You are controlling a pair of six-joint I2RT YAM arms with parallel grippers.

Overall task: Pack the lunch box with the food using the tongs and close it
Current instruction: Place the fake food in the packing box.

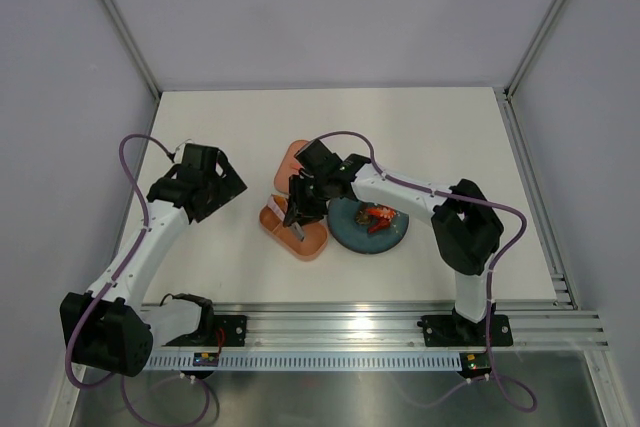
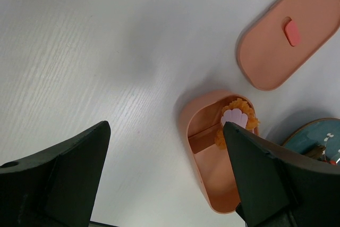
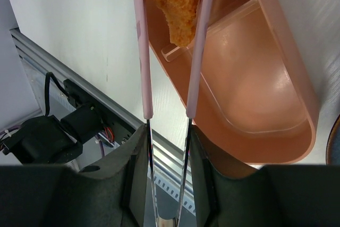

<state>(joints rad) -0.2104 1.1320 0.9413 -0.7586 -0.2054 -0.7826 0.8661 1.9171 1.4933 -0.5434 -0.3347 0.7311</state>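
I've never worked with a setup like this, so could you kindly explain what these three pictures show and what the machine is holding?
These are two robot arms bolted at the table's near edge. One picture looks down from a fixed camera above and behind them; the other two come from cameras on each wrist. On the white table lie a pink lunch box, its separate lid and a teal plate with a few food pieces. The right gripper is shut on slender tongs, which pinch an orange food piece over the open box. The left gripper is open, holding nothing.
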